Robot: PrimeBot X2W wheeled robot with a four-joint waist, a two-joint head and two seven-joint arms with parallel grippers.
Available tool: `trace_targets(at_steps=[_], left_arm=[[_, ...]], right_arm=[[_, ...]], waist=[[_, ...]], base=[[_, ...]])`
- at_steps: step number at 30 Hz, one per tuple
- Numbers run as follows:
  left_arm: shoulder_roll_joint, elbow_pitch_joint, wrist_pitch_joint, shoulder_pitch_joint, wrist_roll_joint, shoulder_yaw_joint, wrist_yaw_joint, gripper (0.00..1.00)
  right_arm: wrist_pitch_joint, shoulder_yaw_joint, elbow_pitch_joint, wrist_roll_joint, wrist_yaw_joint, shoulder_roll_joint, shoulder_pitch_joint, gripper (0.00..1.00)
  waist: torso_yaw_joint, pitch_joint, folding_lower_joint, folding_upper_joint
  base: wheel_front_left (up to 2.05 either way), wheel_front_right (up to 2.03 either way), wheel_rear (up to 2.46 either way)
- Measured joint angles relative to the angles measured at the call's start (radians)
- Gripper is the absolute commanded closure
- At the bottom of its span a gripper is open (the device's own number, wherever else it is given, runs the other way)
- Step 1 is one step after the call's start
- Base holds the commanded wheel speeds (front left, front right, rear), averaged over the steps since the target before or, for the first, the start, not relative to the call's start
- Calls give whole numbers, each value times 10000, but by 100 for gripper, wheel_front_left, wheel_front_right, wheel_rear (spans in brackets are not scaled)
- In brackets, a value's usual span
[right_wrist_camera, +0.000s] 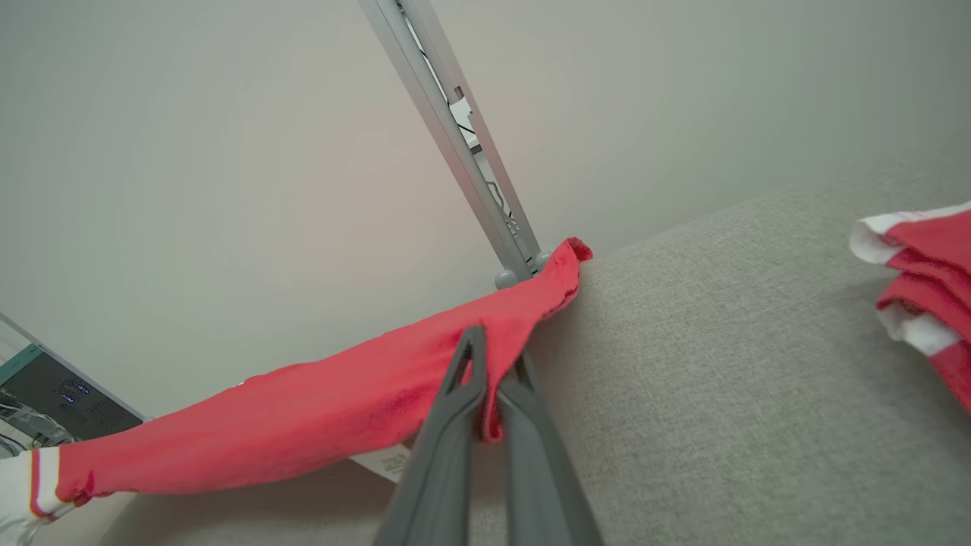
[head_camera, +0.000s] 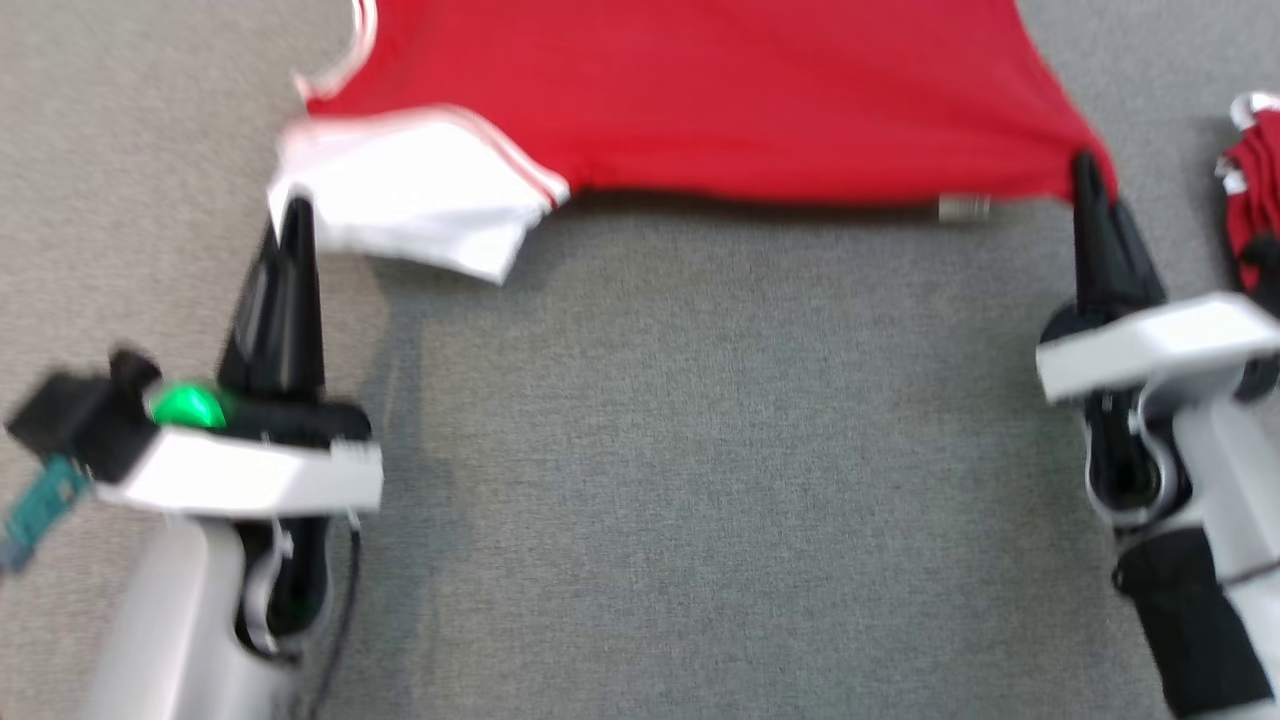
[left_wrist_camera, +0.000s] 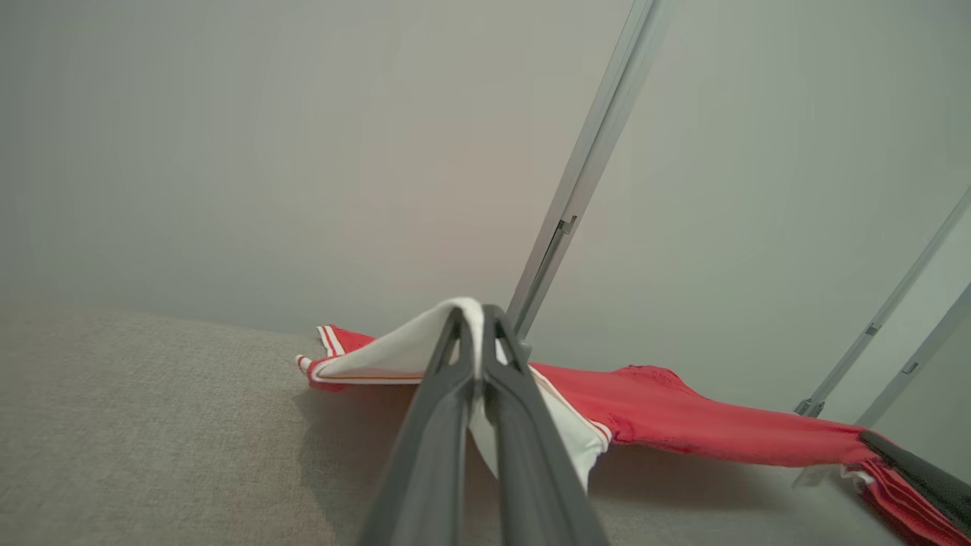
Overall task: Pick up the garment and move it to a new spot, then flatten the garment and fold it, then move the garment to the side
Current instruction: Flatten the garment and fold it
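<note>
Grey fabric surface [head_camera: 700, 450], red garment [head_camera: 700, 90] lay partly on its far side, red-and-white bundle [head_camera: 1255, 200] sat at the right.

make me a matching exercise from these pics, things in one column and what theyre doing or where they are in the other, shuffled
Column one
1. left gripper, two long dark fingers
2. right gripper, two long dark fingers
3. crumpled red and white cloth bundle
4. small pale tag

Column two
a. lies apart, at the right edge of the grey fabric surface
b. shut on the white corner of the red garment
c. on the red garment's near hem, close to the right gripper
d. shut on the all-red corner of the red garment

Pairs: 1-b, 2-d, 3-a, 4-c
</note>
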Motion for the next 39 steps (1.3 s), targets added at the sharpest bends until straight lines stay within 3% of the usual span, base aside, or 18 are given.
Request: trace_targets(at_steps=[13, 25, 39], left_arm=[[-1076, -589, 0, 2939, -73, 123, 109, 100], [-1064, -1344, 23, 4833, 79, 84, 320, 100], [-966, -2276, 343, 5961, 96, -198, 623, 100]], right_arm=[[-2, -1262, -1684, -247, 0, 554, 3345, 100], [153, -1337, -2675, -472, 0, 855, 5491, 100], [978, -1996, -3875, -865, 0, 1112, 6845, 100]], waist=[[447, -1669, 0, 1], [490, -2902, 0, 1], [670, -2850, 0, 1]], base=[[0, 0, 0], [0, 0, 0], [0, 0, 0]])
